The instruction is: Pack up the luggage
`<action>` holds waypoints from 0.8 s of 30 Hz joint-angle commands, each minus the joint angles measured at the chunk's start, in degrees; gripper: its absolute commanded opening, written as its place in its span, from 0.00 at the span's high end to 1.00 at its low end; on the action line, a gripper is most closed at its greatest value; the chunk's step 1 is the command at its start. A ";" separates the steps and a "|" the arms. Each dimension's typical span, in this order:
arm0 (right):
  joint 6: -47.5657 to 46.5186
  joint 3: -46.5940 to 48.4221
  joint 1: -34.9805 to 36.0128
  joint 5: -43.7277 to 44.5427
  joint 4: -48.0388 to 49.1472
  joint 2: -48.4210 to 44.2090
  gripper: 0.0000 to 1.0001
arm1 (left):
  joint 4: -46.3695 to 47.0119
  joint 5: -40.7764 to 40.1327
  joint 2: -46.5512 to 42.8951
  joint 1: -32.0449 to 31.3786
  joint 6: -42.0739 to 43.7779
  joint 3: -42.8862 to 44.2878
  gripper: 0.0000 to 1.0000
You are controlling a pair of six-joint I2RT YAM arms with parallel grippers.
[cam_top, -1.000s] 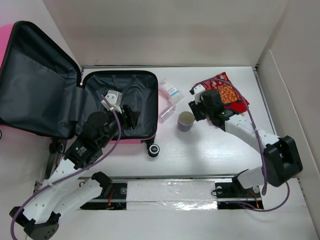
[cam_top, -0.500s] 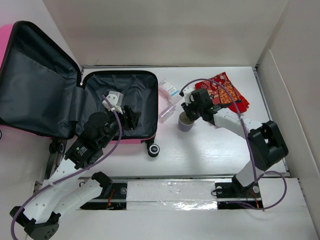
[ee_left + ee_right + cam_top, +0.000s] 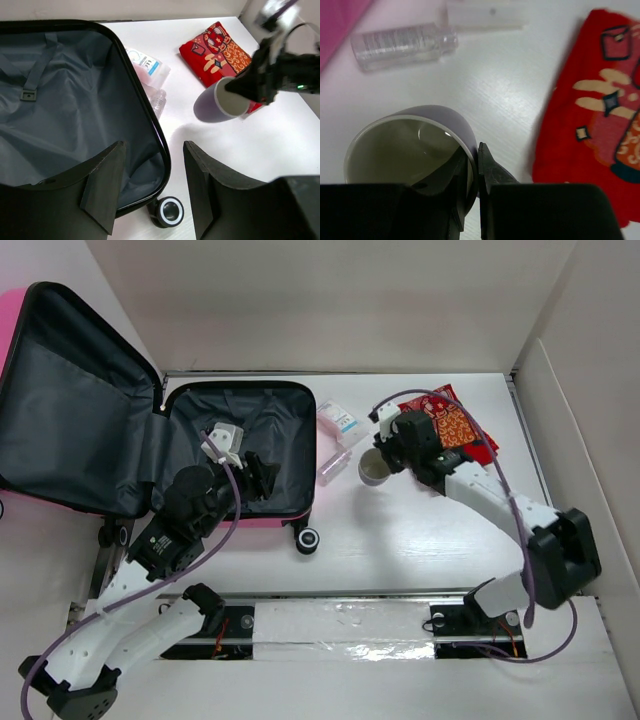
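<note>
My right claw [image 3: 476, 156] pinches one purple cup [image 3: 405, 150] by its rim. My left claw [image 3: 153, 150] gapes above one open, grey-lined luggage [image 3: 75, 110]

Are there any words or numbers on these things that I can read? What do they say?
Nothing here can be read for sure.
pink packet: blue and white label, print too small to read.
clear bottle: lines of print on its label, too blurred to read.
red pouch: cartoon pictures, no readable words.
purple cup: no writing shows.
luggage: no writing shows on the lining.
</note>
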 commanded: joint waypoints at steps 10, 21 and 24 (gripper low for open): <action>5.55 22.16 13.60 2.24 18.93 7.09 1.00 | 3.63 -7.93 -11.34 2.17 -1.79 -1.59 0.56; 1.61 50.19 21.17 11.02 26.32 37.16 1.00 | 6.10 -13.47 -21.29 2.72 -3.46 -3.53 0.56; -1.47 58.89 22.58 13.93 24.40 44.54 1.00 | 5.83 -13.82 -21.38 2.72 -3.46 -3.35 0.56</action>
